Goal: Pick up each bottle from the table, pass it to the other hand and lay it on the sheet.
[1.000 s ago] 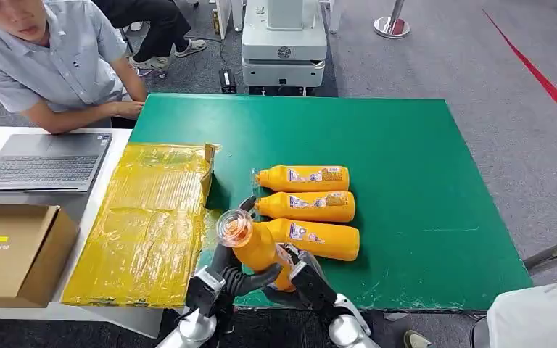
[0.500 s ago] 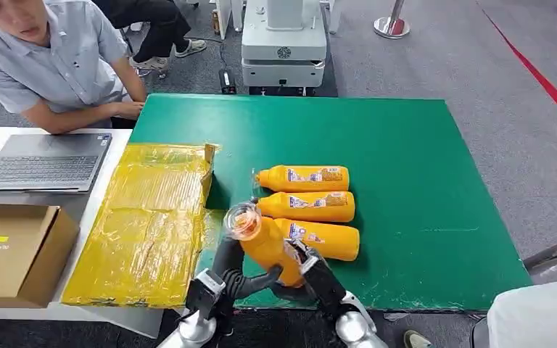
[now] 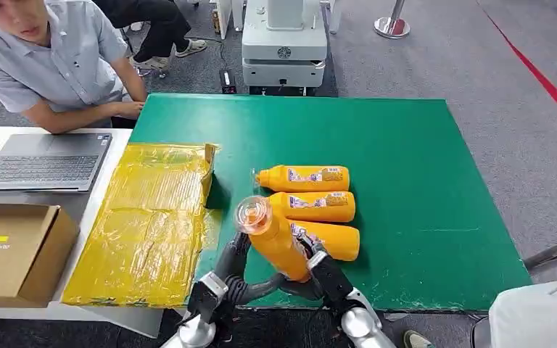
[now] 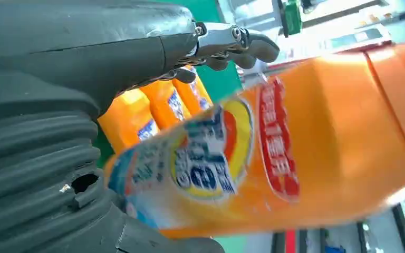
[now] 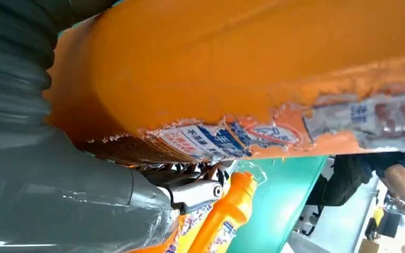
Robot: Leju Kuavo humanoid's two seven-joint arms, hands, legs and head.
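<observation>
An orange bottle [image 3: 275, 243] with a clear cap is lifted off the green table [image 3: 421, 188], tilted, cap towards me. My right hand [image 3: 326, 279] grips its lower body; the right wrist view has the bottle [image 5: 242, 68] pressed into the palm. My left hand [image 3: 233, 279] cups the same bottle [image 4: 295, 147] from the other side, thumb under it, fingers [image 4: 242, 45] stretched above with a gap. Three more orange bottles lie side by side on the table: far [image 3: 304, 177], middle [image 3: 319, 206], near [image 3: 337, 241]. The yellow sheet [image 3: 152, 217] lies left of them.
A laptop [image 3: 47, 161] and a cardboard box [image 3: 14, 250] sit on the white table to the left of the sheet. A person [image 3: 51, 65] leans on that table's far corner. A white machine base [image 3: 284, 43] stands behind the green table.
The held bottle has risen and shifted right, its cap now over the middle bottle's neck. Both hands moved right with it.
</observation>
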